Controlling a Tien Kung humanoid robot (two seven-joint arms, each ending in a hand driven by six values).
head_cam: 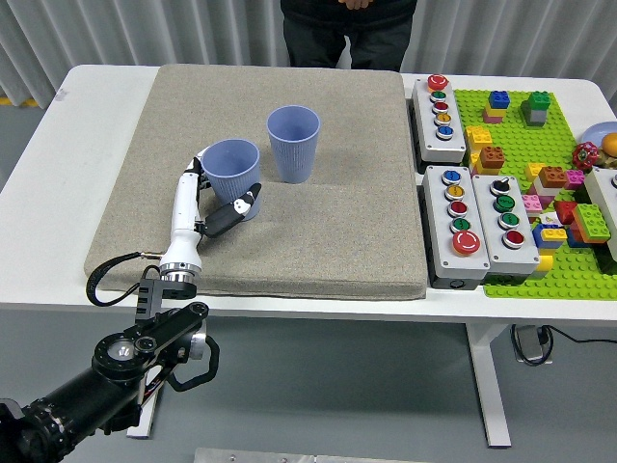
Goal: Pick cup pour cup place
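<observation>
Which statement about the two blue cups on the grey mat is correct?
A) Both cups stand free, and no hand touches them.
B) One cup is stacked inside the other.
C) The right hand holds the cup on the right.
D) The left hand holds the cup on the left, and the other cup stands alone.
D: the left hand is wrapped around the left cup, while the other cup stands upright alone on the mat.
</observation>
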